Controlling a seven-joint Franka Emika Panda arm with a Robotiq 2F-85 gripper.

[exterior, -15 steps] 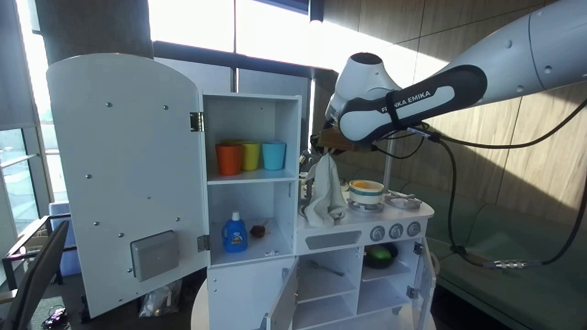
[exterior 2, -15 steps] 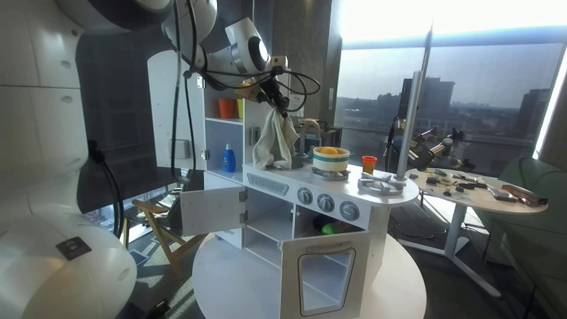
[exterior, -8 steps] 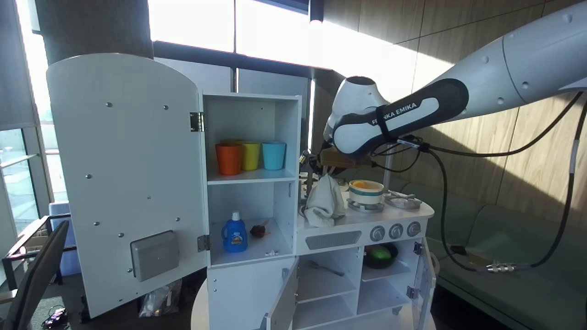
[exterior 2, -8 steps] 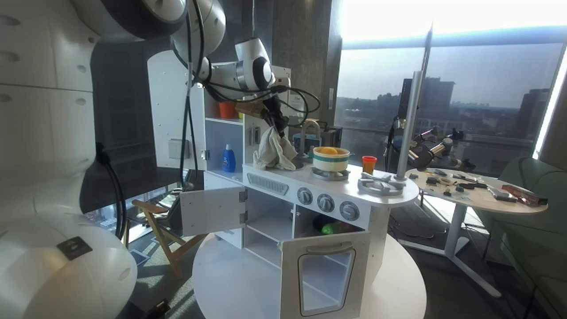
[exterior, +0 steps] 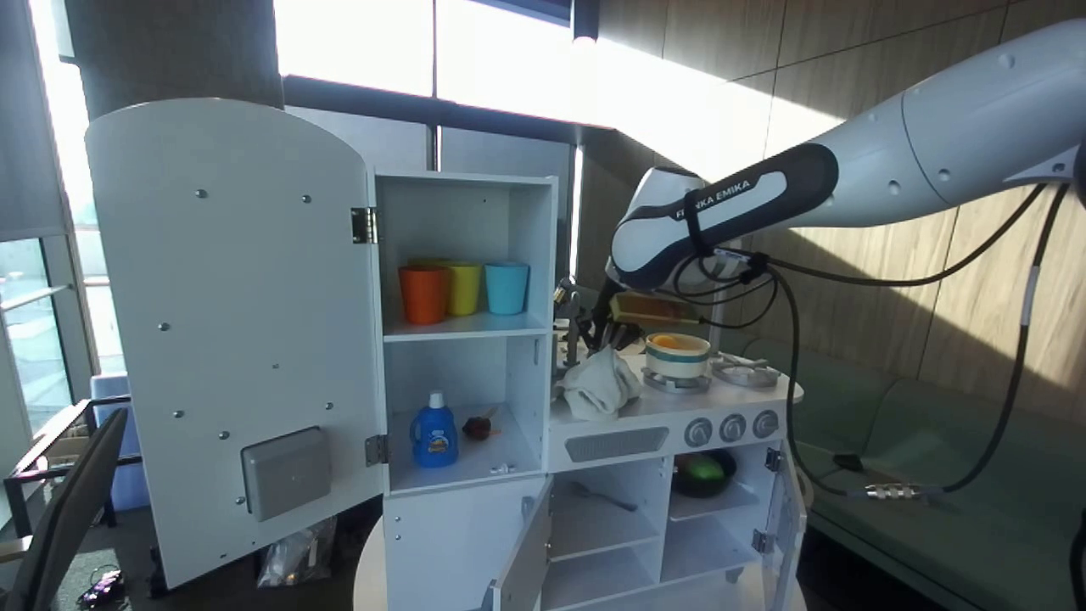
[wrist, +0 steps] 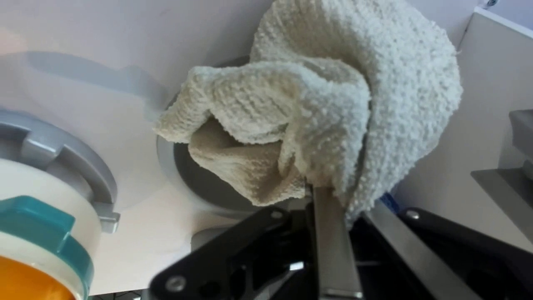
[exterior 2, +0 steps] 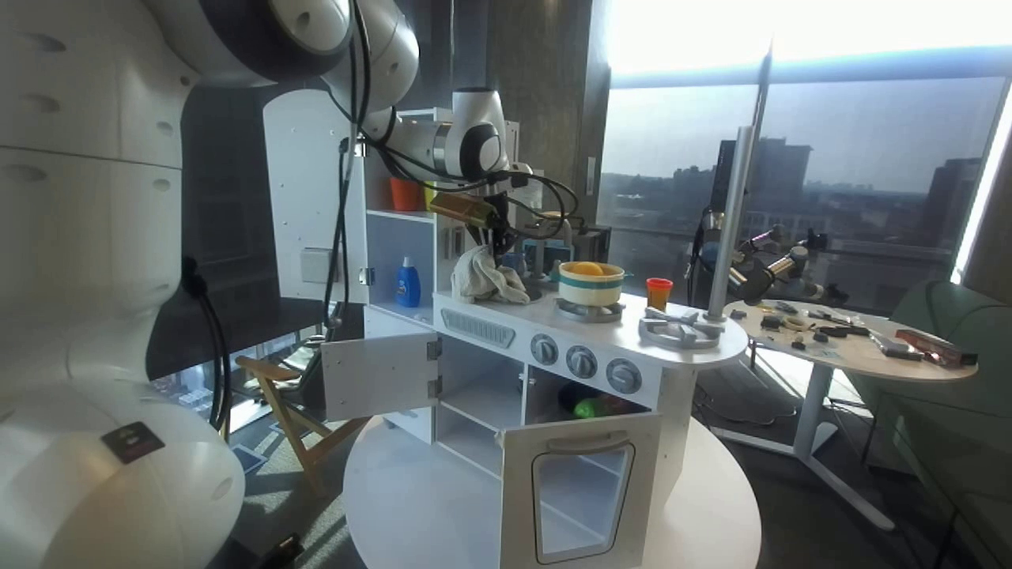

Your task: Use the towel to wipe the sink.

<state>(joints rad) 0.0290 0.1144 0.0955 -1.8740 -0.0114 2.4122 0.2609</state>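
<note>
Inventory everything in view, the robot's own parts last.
Play kitchen: 1, white, centre
Sink: 1, grey, in counter
Towel: 1, off-white, hiding part of sink
Faucet: 1, grey, beside sink
Burners: 2, grey, counter
Pot: 1, cream and teal, on burner
Orange item: 1, orange, in pot
Tub: 1, red-lidded, counter
Knobs: 3, grey, kitchen front
Cups: at least 3, orange, yellow, blue, upper shelf
Bottle: 1, blue, below cups
Pan: 1, black, right compartment
Table: 1, pale, background
Arm: 1, white and black, over kitchen
Claw: 1, black, gripping towel
</note>
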